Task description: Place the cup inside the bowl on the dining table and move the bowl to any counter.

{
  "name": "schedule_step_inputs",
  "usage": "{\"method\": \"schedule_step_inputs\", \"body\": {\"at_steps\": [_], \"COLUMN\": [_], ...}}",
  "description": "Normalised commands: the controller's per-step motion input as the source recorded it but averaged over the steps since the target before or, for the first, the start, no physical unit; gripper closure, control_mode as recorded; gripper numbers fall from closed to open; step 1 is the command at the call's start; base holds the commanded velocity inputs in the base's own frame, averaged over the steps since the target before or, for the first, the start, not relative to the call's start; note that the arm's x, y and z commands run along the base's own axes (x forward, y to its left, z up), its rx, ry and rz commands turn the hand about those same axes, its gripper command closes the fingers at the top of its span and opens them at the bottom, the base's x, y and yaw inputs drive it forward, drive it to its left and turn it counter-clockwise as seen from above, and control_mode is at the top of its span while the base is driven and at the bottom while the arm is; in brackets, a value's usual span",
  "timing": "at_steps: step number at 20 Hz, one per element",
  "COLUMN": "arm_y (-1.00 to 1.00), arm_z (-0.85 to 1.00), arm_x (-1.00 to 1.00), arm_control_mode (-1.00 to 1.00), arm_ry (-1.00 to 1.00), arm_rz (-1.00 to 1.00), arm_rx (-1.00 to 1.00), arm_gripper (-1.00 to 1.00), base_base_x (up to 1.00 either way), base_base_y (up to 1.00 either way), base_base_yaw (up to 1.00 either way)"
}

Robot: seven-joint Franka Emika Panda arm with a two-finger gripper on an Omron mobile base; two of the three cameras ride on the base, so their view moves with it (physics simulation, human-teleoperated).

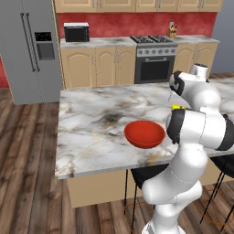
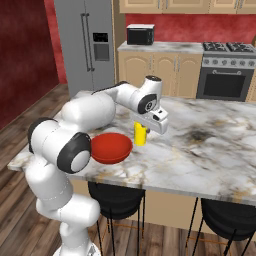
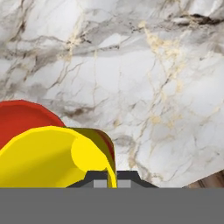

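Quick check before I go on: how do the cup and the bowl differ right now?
The cup is yellow, narrow and tall; the bowl is red, wide and shallow, and much bigger. The cup is held up in the gripper, with its rim at the fingertips in the hand view; the bowl sits free beside it and holds nothing. Both are upright, but only the bowl is on the dining table.

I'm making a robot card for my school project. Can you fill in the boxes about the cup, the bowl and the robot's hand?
cup: yellow cup, upright, at the tool
bowl: red bowl, empty, beside the cup
table: marble dining table, bowl on it; the cup is lifted off it
tool: fingertips either side of the cup's rim
cup in bowl: not yet
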Motion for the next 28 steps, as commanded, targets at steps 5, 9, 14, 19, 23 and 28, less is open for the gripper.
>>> {"method": "schedule_step_inputs", "body": {"at_steps": [5,9,14,19,23,28], "arm_y": [0.48,0.49,0.47,0.42,0.39,0.11], "arm_z": [0.00,0.03,0.07,0.08,0.01,-0.04], "arm_x": [-0.01,-0.05,-0.06,-0.04,-0.01,0.06], "arm_control_mode": [-1.00,-1.00,-1.00,-1.00,-1.00,-1.00], "arm_ry": [0.00,0.00,0.00,0.00,0.00,0.00], "arm_rz": [0.01,0.01,0.01,0.01,0.01,0.00], "arm_rx": [0.00,0.00,0.00,0.00,0.00,0.00], "arm_gripper": [1.00,1.00,1.00,1.00,1.00,1.00], "base_base_x": [0.00,0.00,0.00,0.00,0.00,0.00], "base_base_y": [0.00,0.00,0.00,0.00,0.00,0.00], "base_base_yaw": [0.00,0.00,0.00,0.00,0.00,0.00]}}
